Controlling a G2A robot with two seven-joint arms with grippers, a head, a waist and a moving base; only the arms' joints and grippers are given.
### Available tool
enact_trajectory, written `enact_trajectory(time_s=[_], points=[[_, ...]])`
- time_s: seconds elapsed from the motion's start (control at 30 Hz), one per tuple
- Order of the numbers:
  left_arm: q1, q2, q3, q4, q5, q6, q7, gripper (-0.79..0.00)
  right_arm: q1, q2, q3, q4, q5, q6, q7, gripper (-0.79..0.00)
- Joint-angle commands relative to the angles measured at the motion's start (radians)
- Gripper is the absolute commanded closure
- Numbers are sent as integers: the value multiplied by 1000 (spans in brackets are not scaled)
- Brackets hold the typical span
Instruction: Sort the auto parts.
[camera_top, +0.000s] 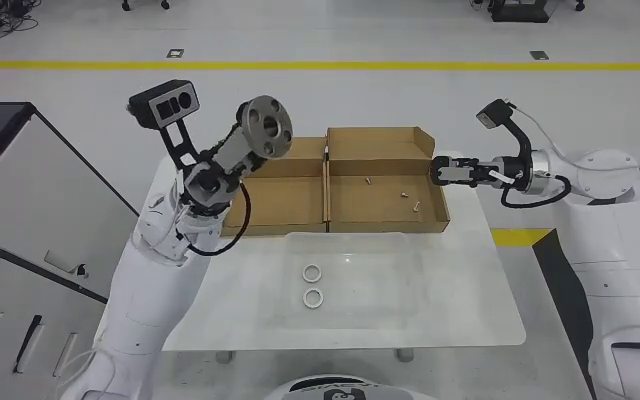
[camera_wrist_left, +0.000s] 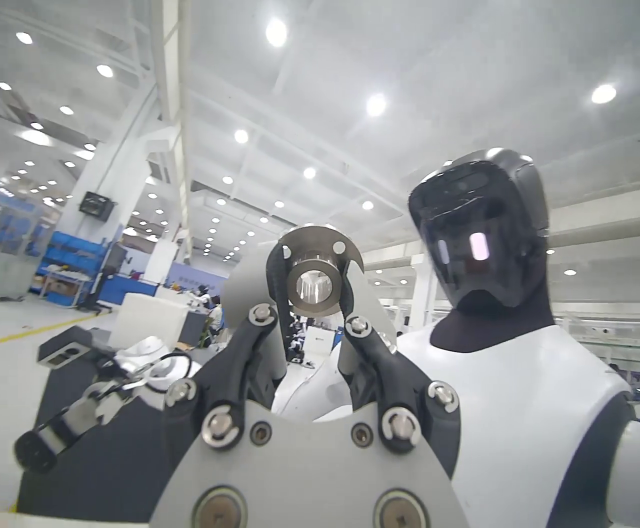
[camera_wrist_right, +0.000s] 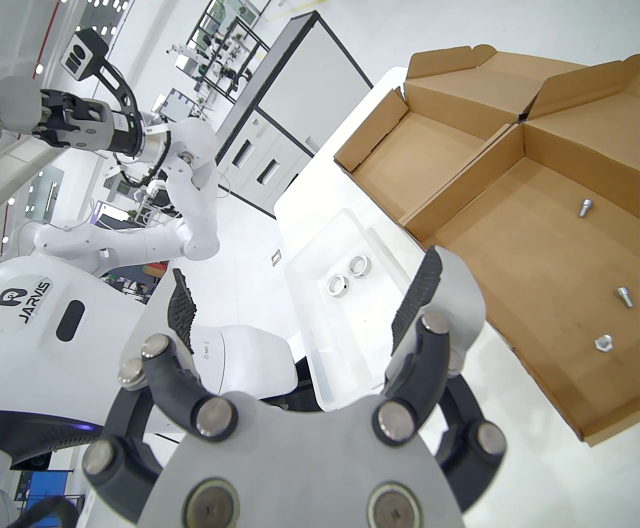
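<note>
My left gripper (camera_wrist_left: 312, 295) is shut on a grey metal flanged bushing (camera_wrist_left: 311, 286), held high in the air and pointing upward. From above, the bushing (camera_top: 266, 125) hangs over the far left corner of the left cardboard box (camera_top: 285, 195), with the left gripper (camera_top: 243, 143) in front of it and to its left. My right gripper (camera_top: 436, 172) stands open and empty at the right wall of the right cardboard box (camera_top: 350, 205). That box (camera_wrist_right: 500, 260) holds two bolts (camera_wrist_right: 584, 206) (camera_wrist_right: 622, 292) and a nut (camera_wrist_right: 603, 343). Two metal rings (camera_top: 312, 272) (camera_top: 314, 297) lie in a clear tray (camera_top: 420, 290).
The two open boxes sit side by side at the table's far side, and the left one (camera_wrist_right: 400, 150) has nothing in it. The clear tray (camera_wrist_right: 320, 380) lies in front of them. A grey cabinet (camera_top: 40, 190) stands left of the table.
</note>
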Motion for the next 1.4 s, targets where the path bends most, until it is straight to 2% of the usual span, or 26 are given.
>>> enact_trajectory(time_s=[0.0, 0.37, 0.8, 1.1, 1.37], points=[[2, -1, -7, 4, 83, 28, 21, 0, 0, 0, 0, 0, 0, 0, 0, -785], [13, 4, -28, 22, 470, 193, 59, 0, 0, 0, 0, 0, 0, 0, 0, -785], [5, 6, 5, 39, 726, 301, 74, 0, 0, 0, 0, 0, 0, 0, 0, -785], [-20, 19, 12, 52, 975, 395, -35, 0, 0, 0, 0, 0, 0, 0, 0, -785], [-107, 21, 60, 152, 1079, 437, -148, 0, 0, 0, 0, 0, 0, 0, 0, -785]])
